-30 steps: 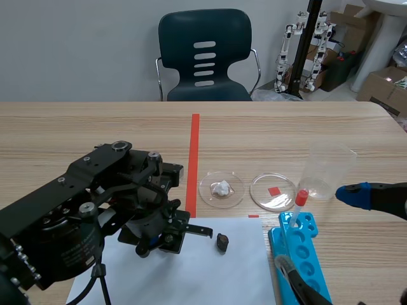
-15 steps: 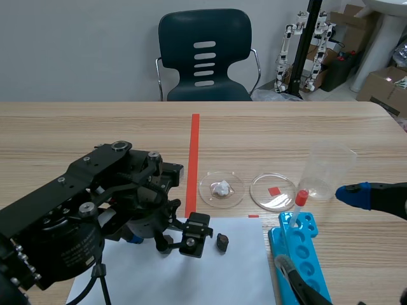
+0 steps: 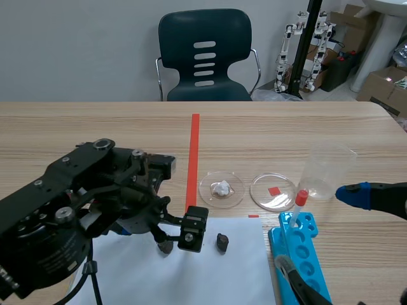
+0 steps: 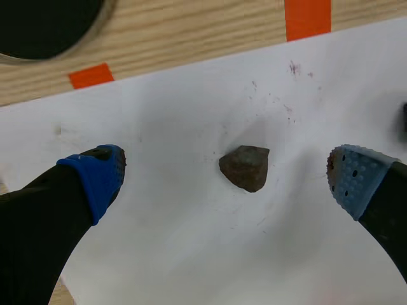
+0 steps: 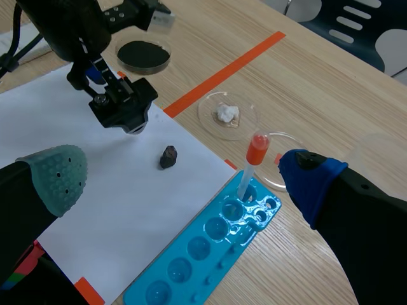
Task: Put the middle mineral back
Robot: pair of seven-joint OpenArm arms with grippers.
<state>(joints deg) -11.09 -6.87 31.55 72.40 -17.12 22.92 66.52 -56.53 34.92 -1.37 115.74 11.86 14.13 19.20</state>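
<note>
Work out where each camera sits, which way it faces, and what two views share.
Scene view: between the arms, facing across the table to a chair; left arm shows.
Left wrist view: on the left arm, looking down past the open left tool at a brown mineral.
Right wrist view: on the right arm, looking past the open right tool at a blue rack.
Shared: scene and right wrist views both show the dark mineral.

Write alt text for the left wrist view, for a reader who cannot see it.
A small brown mineral lies on white paper, between the open left tool's two blue-padded fingers and touching neither. Beyond the paper are wooden table, orange tape marks and part of a dark round dish.
</note>
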